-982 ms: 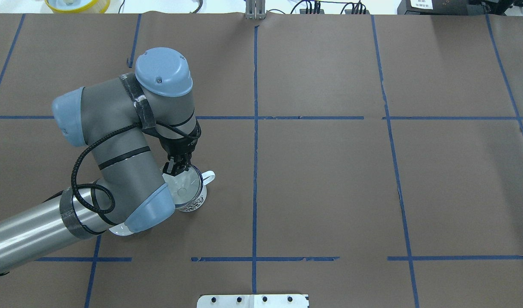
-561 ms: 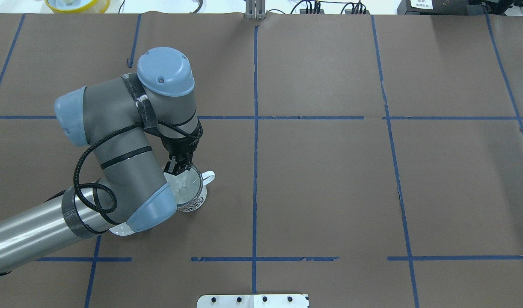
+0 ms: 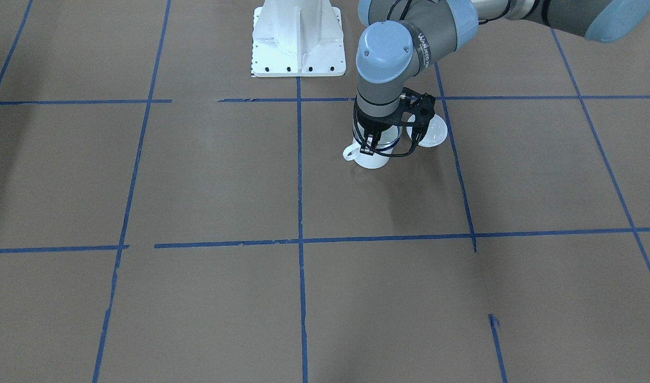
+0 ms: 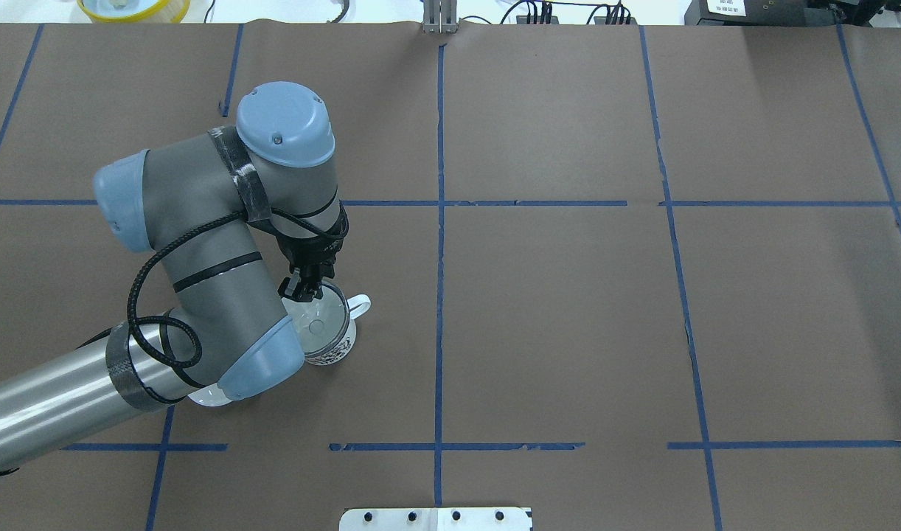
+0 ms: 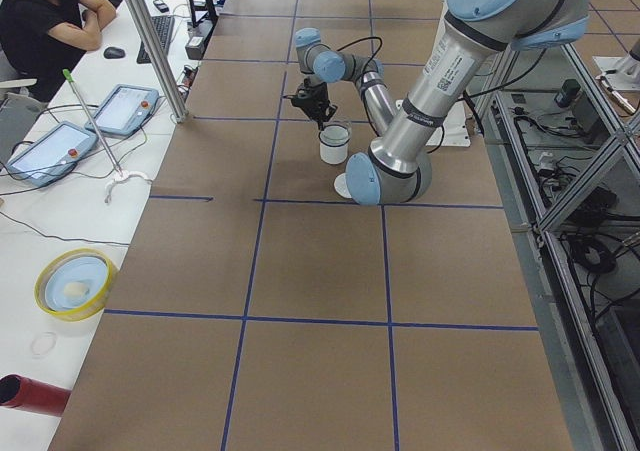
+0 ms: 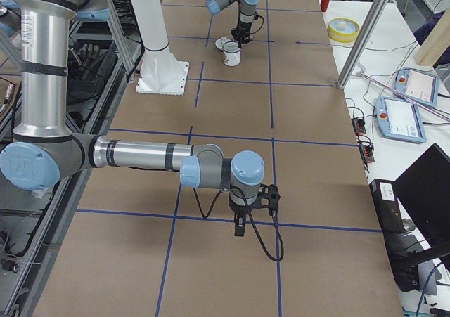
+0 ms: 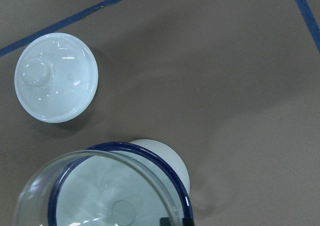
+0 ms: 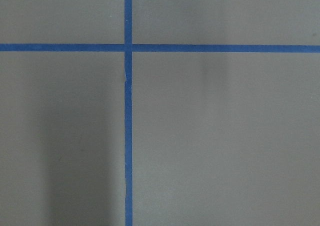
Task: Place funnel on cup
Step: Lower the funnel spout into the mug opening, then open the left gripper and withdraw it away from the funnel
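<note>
The white enamel cup (image 4: 341,348) with a dark blue rim stands left of the table's middle, its handle (image 4: 359,303) pointing right. The clear funnel (image 4: 318,321) sits in its mouth. My left gripper (image 4: 301,290) is at the funnel's far rim with its fingers spread apart. In the left wrist view the funnel's clear rim (image 7: 47,178) lies over the cup's blue rim (image 7: 167,170), shifted a little to the left. In the front view the left gripper (image 3: 370,147) is right at the cup (image 3: 372,159). My right gripper (image 6: 239,229) hangs over bare table far from the cup; I cannot tell its state.
A round white knobbed lid (image 7: 56,77) lies flat on the table beside the cup, partly under my left arm in the overhead view (image 4: 202,398). Blue tape lines cross the brown table cover. The white robot base (image 3: 298,37) stands at the near edge.
The left gripper's fingers have spread apart at the funnel's rim. The funnel stays in the cup's mouth. The arm has barely moved.
</note>
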`<state>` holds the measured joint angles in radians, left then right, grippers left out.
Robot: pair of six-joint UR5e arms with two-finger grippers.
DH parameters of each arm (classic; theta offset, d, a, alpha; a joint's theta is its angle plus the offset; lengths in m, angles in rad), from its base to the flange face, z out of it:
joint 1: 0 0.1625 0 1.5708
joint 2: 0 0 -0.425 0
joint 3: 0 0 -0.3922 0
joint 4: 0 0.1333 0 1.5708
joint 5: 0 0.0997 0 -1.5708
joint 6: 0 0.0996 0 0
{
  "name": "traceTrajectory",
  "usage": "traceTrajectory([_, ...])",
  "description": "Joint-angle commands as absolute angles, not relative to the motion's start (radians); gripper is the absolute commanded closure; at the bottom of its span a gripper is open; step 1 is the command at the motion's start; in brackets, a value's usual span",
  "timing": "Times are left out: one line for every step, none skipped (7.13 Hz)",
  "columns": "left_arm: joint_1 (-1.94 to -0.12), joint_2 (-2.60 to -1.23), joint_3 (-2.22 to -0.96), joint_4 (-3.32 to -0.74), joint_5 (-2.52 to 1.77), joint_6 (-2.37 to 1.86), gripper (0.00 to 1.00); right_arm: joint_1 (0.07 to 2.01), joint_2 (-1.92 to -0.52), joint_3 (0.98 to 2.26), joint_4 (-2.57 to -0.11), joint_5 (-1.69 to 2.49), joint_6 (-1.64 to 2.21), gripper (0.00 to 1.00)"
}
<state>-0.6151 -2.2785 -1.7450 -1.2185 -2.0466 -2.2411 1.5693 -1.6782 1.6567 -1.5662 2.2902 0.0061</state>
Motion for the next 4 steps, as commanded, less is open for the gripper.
traceTrajectory([-0.615, -2.273, -1.764, -1.215, -2.042, -2.224, 0.0, 1.569, -1.678, 1.657, -1.566, 2.29, 0.006, 0.0])
traceTrajectory([-0.647, -2.267, -1.797, -1.201, -2.04, -2.11, 0.0, 1.569, -1.678, 1.657, -1.566, 2.29, 0.006, 0.0])
traceTrajectory([-0.728, -2.264, -1.825, -1.201, -2.042, -1.935, 0.0, 1.569, -1.678, 1.657, -1.566, 2.29, 0.006, 0.0])
traceTrajectory([-0.809, -2.222, -1.863, -1.207, -2.055, -1.749, 0.0, 1.569, -1.678, 1.657, -1.566, 2.29, 0.006, 0.0])
